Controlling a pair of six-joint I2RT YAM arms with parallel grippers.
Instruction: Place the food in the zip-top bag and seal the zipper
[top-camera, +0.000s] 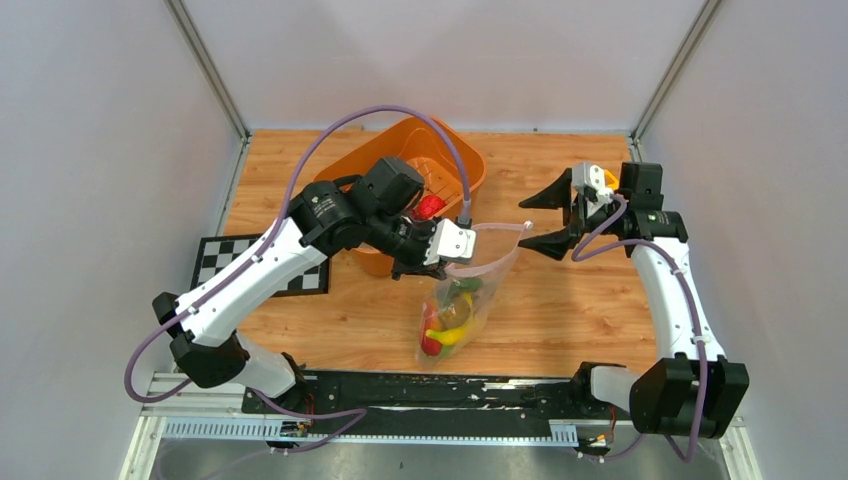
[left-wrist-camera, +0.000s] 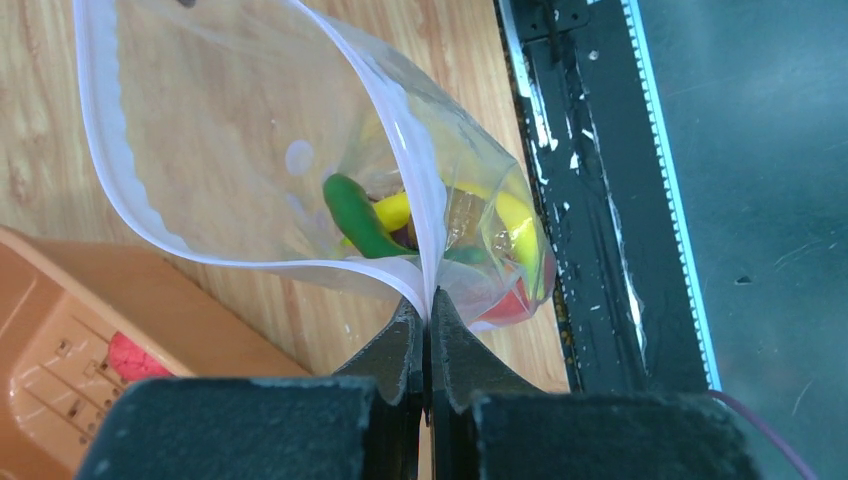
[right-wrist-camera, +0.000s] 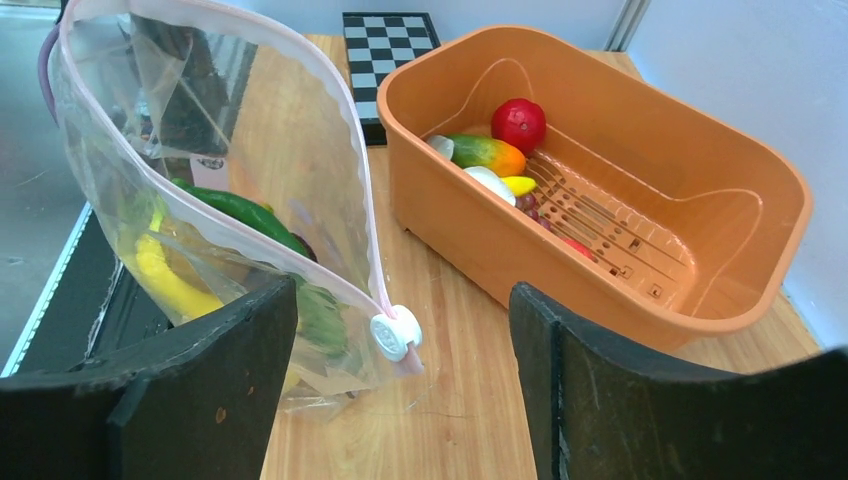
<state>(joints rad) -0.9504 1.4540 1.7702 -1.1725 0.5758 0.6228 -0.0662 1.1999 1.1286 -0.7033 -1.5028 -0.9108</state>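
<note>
My left tool is pressed shut on one corner of the mouth of the clear crinkly zip-top bag. It holds that edge lifted so the pouch hangs toward the wooden desk. That way the load, a yellow toy banana, a green piece and something red, sags to the bottom instead of spilling. The pinkish zipper strip bows open. My right tool is empty, its fingers wide apart, and faces the white slider at the strip's other end, ready, I judge, to brace or close it. The orange plastic basket just beside the bag holds a red round fruit and more food, so filling looks unfinished.
</note>
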